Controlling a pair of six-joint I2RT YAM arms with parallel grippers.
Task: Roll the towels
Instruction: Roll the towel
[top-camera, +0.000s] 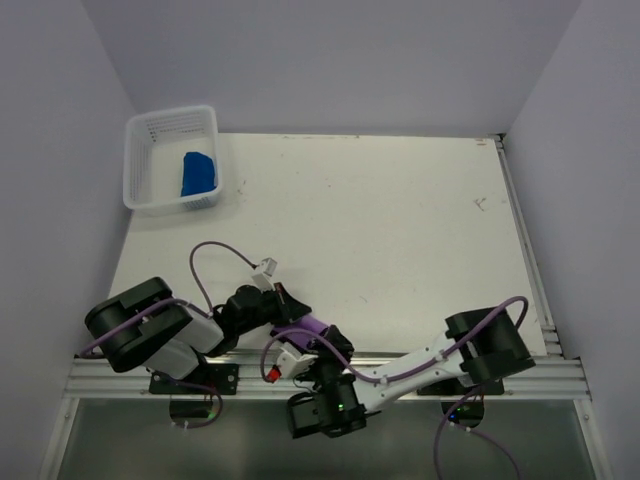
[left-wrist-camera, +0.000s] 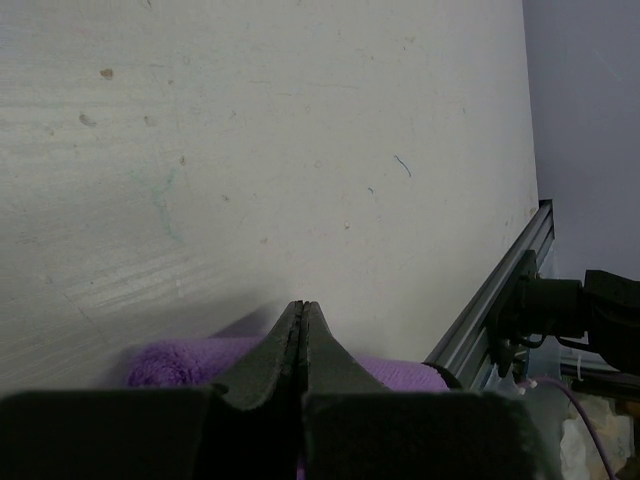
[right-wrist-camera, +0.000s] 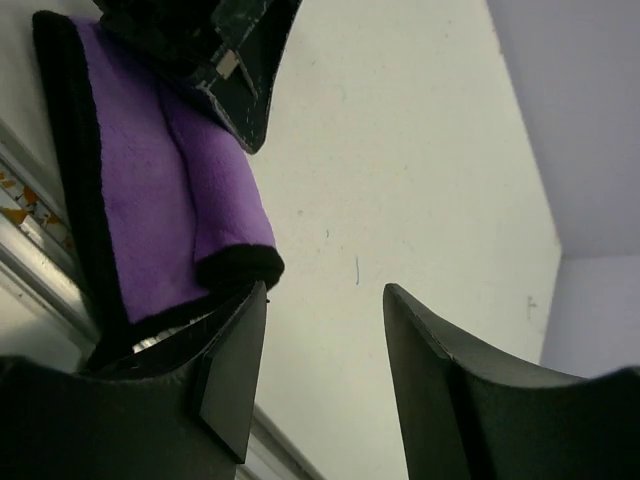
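A purple towel (top-camera: 318, 327) with a black hem lies folded at the table's near edge, mostly hidden under both grippers in the top view. My left gripper (left-wrist-camera: 302, 305) is shut, its tips resting on top of the purple towel (left-wrist-camera: 170, 360). In the right wrist view the purple towel (right-wrist-camera: 150, 190) shows a rolled end with the left gripper's fingers (right-wrist-camera: 230, 60) on it. My right gripper (right-wrist-camera: 325, 288) is open and empty, its left finger beside the towel's hemmed end. A bright blue towel (top-camera: 198, 174) lies bunched in the basket.
A white mesh basket (top-camera: 150, 130) stands at the table's far left corner. An aluminium rail (top-camera: 400, 365) runs along the near edge right beside the purple towel. Grey walls enclose the table on three sides.
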